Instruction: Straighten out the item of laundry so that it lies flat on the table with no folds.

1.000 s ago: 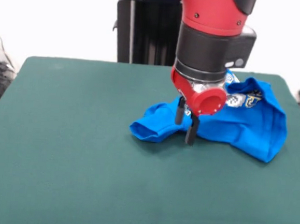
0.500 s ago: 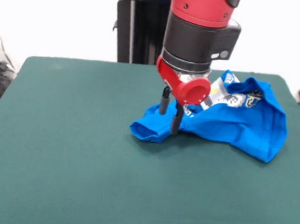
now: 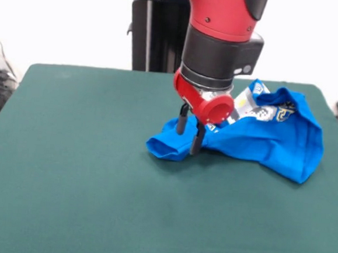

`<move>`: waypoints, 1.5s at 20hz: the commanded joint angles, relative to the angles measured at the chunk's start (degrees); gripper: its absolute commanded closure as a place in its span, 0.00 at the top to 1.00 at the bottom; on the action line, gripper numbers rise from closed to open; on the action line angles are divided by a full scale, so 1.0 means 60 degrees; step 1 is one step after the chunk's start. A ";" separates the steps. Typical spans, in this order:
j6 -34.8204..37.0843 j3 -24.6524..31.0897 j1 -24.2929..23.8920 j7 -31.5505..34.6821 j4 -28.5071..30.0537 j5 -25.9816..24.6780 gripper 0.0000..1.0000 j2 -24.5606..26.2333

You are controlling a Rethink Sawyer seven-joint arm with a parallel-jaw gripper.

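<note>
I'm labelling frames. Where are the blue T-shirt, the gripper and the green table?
bright blue cotton T-shirt (image 3: 273,140), front view, main body.
gripper (image 3: 189,138), front view, between fingers.
dark green felt table (image 3: 83,172), front view, bare cloth.

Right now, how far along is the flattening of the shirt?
Nothing looks done yet: the T-shirt lies crumpled in a heap on the table, its graphic creased. In hand: the gripper is over the shirt's left bunched end, fingers open, gripping nothing. Left: grasp, pull out and smooth all folds.

One front camera looks slightly down across the table (image 3: 65,183), moderately close.
</note>
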 commanded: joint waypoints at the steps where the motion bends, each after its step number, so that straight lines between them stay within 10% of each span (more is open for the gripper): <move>1: -0.0466 0.1299 0.0053 -0.1880 0.1518 -0.0484 1.00 0.0930; 28: -0.0996 0.0261 0.1019 -0.0469 0.0595 -0.1904 1.00 0.2457; 29: -0.1046 0.0175 0.1101 -0.0474 0.0553 -0.1997 0.00 0.2463; 30: -0.1033 0.0157 0.1122 -0.0465 0.0537 -0.2005 0.00 0.2455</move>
